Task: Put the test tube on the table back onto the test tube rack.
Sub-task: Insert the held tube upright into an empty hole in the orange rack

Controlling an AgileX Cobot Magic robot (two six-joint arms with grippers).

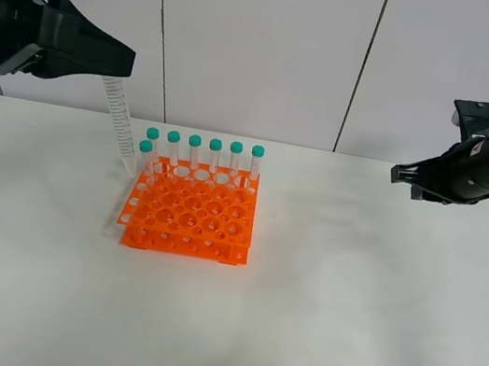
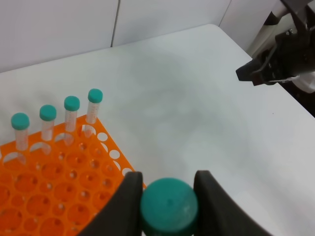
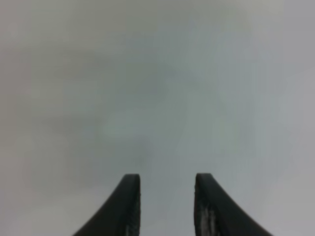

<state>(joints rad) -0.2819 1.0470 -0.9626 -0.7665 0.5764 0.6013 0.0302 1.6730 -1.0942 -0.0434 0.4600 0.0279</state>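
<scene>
The left gripper (image 2: 168, 186) pinches the teal-capped test tube (image 2: 169, 209) beside the test tube rack (image 2: 54, 189), where seven other tubes (image 2: 72, 112) stand.

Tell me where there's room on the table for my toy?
The white table is bare in front of the orange rack and across to its right, under the right gripper. It's crowded at the rack's back-left corner, where the left gripper holds a tube.

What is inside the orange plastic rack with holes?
Seven clear plastic tubes with teal caps stand at the back of the orange rack; other holes look empty. Their tips are covered.
</scene>
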